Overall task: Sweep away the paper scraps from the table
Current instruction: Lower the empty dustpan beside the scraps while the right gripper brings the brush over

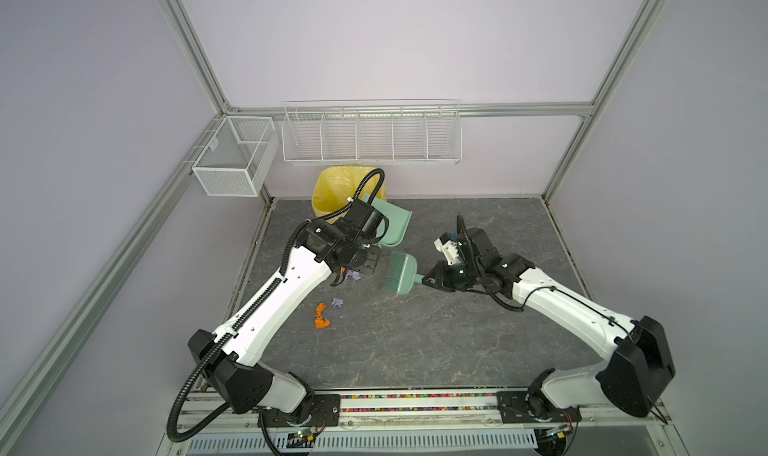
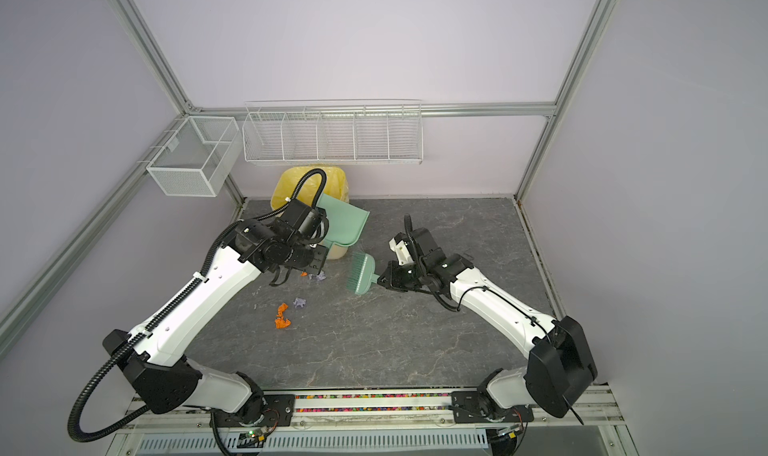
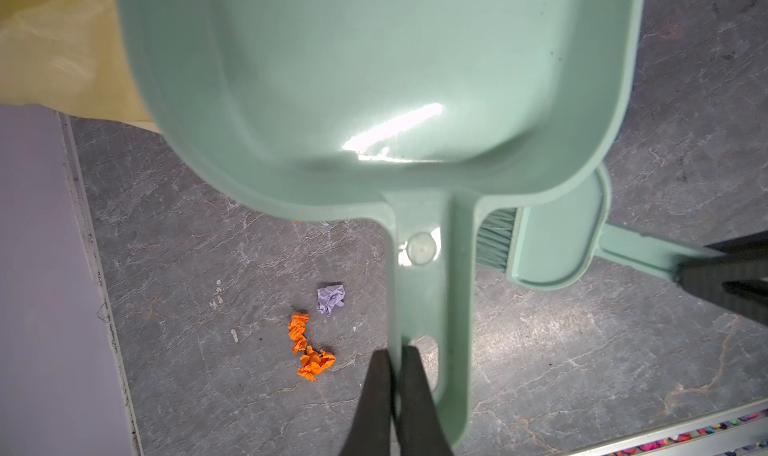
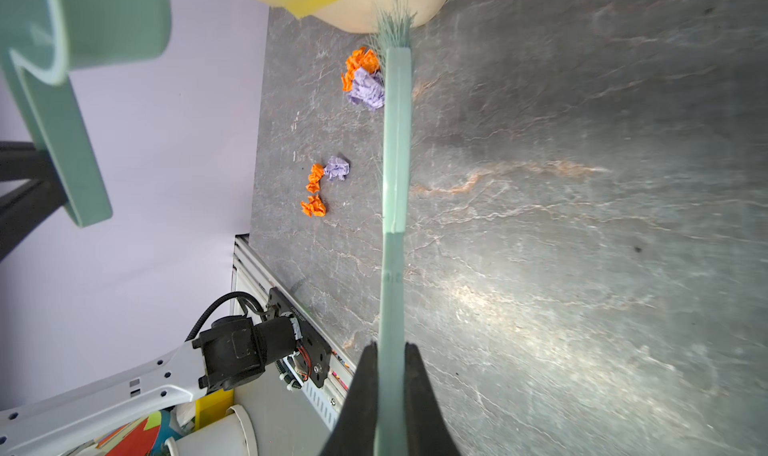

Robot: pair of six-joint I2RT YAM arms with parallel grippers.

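The left fingers (image 3: 376, 395) are clenched on the handle edge of a mint-green dustpan (image 3: 374, 80). The left wrist view shows this grip up close, while both top views show the pan raised and tipped at a yellow-lined bin (image 1: 332, 192). The right fingers (image 4: 361, 391) pinch the handle of a matching brush (image 4: 395, 142). The paper scraps (image 4: 363, 78) lie on the left part of the dark veined counter (image 1: 457, 329): one orange-and-lavender pair just beside the brush head, plain in the right wrist view but mostly hidden under the left arm from above, and another pair nearer the front, visible in every view.
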